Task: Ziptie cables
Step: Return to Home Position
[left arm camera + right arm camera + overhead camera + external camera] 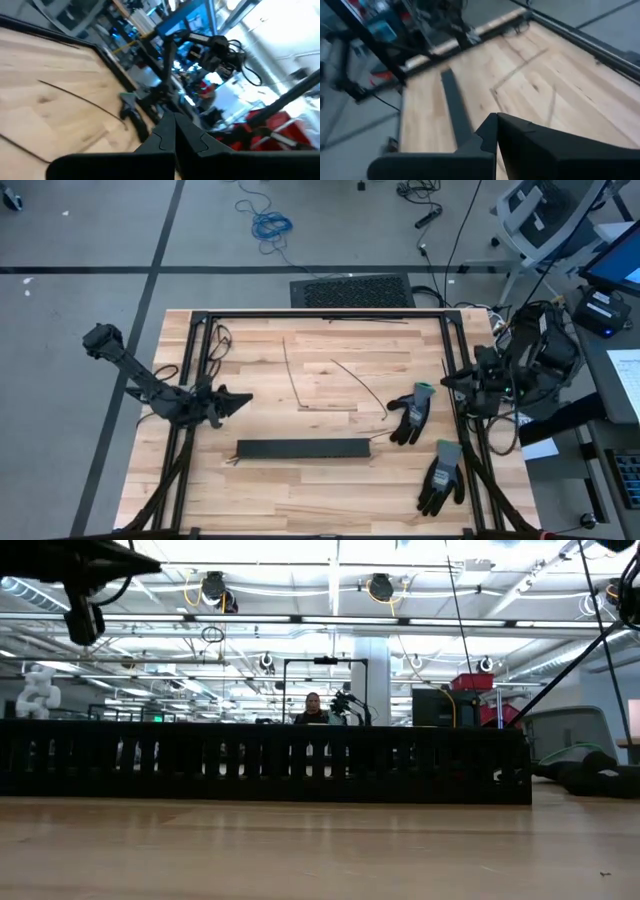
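Note:
The black slotted strip lies flat on the near half of the wooden table; it fills the low view as a dark wall and shows in the right wrist view. No multicoloured cable bundle shows plainly in any view. My left gripper hovers shut over the table's left side, pointing right, reaching just past the strip's left end and on its far side. My right gripper is shut at the table's right edge, pointing left.
Two dark gloves with green cuffs lie right of the strip, one near its right end, one toward the near right corner. Single thin dark strands lie mid-table. A black frame runs round the table.

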Robot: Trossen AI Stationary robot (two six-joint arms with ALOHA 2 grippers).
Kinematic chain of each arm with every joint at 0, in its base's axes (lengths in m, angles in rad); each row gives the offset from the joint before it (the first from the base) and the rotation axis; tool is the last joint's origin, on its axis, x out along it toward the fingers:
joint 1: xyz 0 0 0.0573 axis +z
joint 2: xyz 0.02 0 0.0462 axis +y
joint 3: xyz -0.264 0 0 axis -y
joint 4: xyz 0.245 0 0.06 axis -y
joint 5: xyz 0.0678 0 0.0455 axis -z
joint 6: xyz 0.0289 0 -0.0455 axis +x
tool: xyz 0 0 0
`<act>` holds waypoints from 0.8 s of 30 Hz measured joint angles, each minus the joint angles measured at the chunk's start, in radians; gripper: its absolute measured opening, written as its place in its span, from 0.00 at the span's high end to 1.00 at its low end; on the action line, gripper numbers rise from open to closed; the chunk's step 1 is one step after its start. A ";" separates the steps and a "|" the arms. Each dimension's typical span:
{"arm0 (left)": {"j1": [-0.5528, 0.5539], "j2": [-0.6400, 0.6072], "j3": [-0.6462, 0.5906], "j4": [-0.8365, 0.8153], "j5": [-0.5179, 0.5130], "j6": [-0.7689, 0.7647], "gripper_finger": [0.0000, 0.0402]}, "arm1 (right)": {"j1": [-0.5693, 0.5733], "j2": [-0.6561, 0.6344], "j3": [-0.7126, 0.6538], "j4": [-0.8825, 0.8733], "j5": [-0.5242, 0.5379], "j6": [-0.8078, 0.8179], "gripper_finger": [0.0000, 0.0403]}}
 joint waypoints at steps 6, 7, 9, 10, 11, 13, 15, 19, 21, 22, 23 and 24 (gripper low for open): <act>0.105 0.000 0.000 -0.182 0.088 -0.002 1.00 | 0.000 -0.002 -0.010 -0.089 -0.142 0.226 1.00; 0.126 -0.004 0.000 -0.204 0.107 0.000 1.00 | 0.001 -0.002 -0.008 -0.063 -0.127 0.219 1.00; 0.161 -0.014 0.000 -0.243 0.134 0.014 1.00 | 0.008 -0.001 -0.002 0.064 -0.061 0.071 1.00; 0.176 -0.021 0.000 -0.260 0.145 0.030 1.00 | 0.013 -0.001 -0.001 0.138 -0.022 -0.037 1.00; 0.188 -0.030 0.000 -0.268 0.157 0.049 1.00 | 0.018 -0.002 -0.001 0.205 0.010 -0.148 1.00; 0.205 -0.052 0.000 -0.269 0.163 0.094 1.00 | 0.025 -0.008 0.000 0.281 0.054 -0.312 1.00; 0.220 -0.070 0.000 -0.276 0.163 0.127 1.00 | 0.028 -0.027 -0.001 0.262 0.112 -0.349 1.00; 0.240 -0.114 0.000 -0.300 0.163 0.137 1.00 | 0.053 -0.128 -0.081 0.126 0.218 -0.252 1.00; 0.245 -0.126 0.000 -0.305 0.159 0.138 1.00 | 0.074 -0.208 -0.162 0.086 0.290 -0.155 1.00; 0.248 -0.131 0.000 -0.307 0.152 0.139 1.00 | 0.088 -0.249 -0.209 0.089 0.314 -0.115 1.00; 0.251 -0.136 0.000 -0.311 0.145 0.139 1.00 | 0.102 -0.289 -0.260 0.098 0.332 -0.078 1.00; 0.253 -0.138 0.000 -0.314 0.136 0.139 1.00 | 0.117 -0.330 -0.312 0.115 0.346 -0.054 1.00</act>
